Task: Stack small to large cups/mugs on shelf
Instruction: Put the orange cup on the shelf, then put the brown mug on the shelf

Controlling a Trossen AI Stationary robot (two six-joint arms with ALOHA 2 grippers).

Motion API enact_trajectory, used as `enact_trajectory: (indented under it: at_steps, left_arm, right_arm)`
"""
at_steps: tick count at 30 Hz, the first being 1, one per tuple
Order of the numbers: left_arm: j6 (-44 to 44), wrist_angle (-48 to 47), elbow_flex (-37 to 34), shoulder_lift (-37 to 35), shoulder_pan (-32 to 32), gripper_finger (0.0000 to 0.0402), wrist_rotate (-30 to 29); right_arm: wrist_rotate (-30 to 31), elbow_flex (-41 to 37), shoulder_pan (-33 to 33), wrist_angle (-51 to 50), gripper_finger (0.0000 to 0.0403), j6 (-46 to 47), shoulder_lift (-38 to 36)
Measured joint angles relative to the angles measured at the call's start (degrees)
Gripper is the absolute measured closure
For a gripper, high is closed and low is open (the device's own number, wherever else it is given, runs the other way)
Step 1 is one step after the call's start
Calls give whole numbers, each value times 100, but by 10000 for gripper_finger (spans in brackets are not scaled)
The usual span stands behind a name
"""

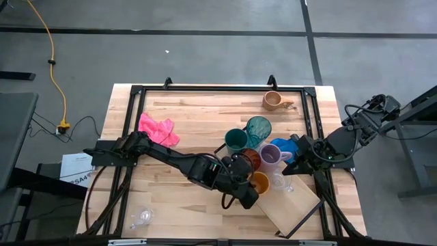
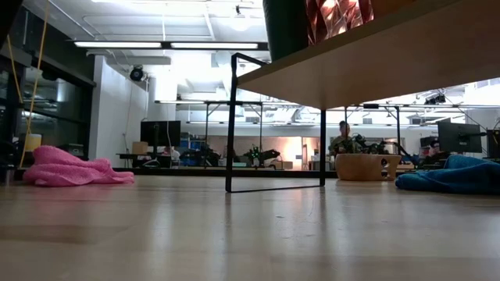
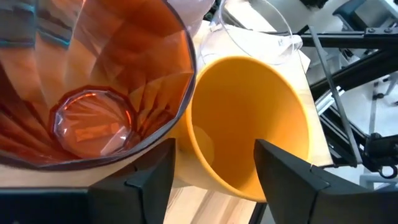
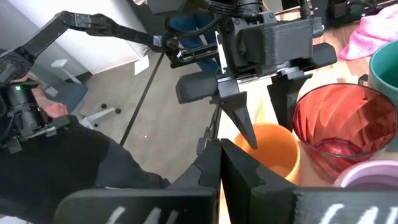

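Observation:
Several cups stand close together on the shelf (image 1: 295, 208), a light-wood board on black legs lying slantwise on the table: green cup (image 1: 235, 140), teal tumbler (image 1: 259, 129), purple mug (image 1: 271, 156), orange-red glass (image 1: 251, 160), yellow mug (image 1: 260, 182) and a clear glass (image 1: 280, 183). A tan mug (image 1: 273, 100) stands on the table near its far edge. My left gripper (image 1: 251, 190) (image 3: 214, 146) is open at the yellow mug (image 3: 249, 118), one finger over its hollow and one outside, beside the orange-red glass (image 3: 93, 93). My right gripper (image 1: 295, 169) (image 4: 221, 152) is shut, near the clear glass.
A pink cloth (image 1: 157, 130) lies on the table's left part and a blue cloth (image 1: 287, 145) beside the purple mug. Another clear glass (image 1: 141, 217) lies near the near left corner. A black frame (image 1: 205, 88) runs around the tabletop. Bare wood shows between the cloths.

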Motion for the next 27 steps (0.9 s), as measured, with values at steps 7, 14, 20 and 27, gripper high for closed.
enact_trajectory:
  at_steps: [7,14,20,27]
  left_arm:
    - [10,-41,1,-216,-2,196,-164]
    - [159,-281,-2,-622,-109,197,-241]
    - [478,-787,-2,-1212,-505,197,-833]
    - [1171,-844,1,-1756,-1156,197,-1698]
  right_arm:
    - [45,0,-2,81,403,-4,0]
    - [45,0,-2,79,403,-18,0]
    - [44,0,-2,82,403,-107,1]
    - [43,0,-2,139,403,-109,0]
